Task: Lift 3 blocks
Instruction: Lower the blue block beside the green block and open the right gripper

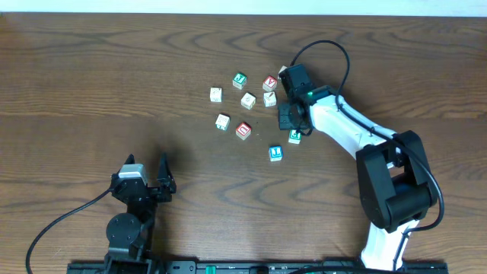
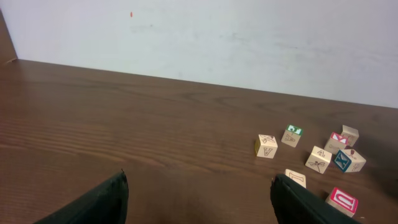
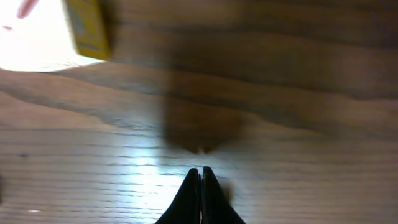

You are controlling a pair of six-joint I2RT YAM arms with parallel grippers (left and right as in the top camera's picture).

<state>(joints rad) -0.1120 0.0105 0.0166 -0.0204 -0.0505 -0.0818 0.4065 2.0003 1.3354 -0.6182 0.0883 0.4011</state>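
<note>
Overhead view only: the whole cluster of blocks lies upper centre on the table (image 1: 91,76), with both arms visible.
Red block with the ring mark (image 1: 243,130): on the table at the lower middle of the cluster, apart from both tools. The left wrist view shows it at the lower right edge (image 2: 342,200).
Blue block (image 1: 275,153): on the table at the bottom of the cluster, alone. Neither wrist view shows it.
Teal-green block (image 1: 294,137): on the table, just below and right of the right tool. Whether they touch cannot be told.
Right tool (image 1: 284,116): from overhead it is a dark shape, jaws unreadable. Its own camera shows the fingers pressed together (image 3: 200,177), holding nothing, over bare wood.
Left tool (image 1: 146,166): lower left, well apart from the cluster. Its own camera shows the jaws spread wide and empty (image 2: 199,176).
Around: a red block with a V mark (image 1: 269,83), a green block (image 1: 240,79) and several pale blocks (image 1: 221,122) fill the upper cluster.
In the way: the right arm (image 1: 342,125) crosses the cluster's right side. The right wrist view catches one blurred pale block with a yellow side (image 3: 87,28), upper left.
</note>
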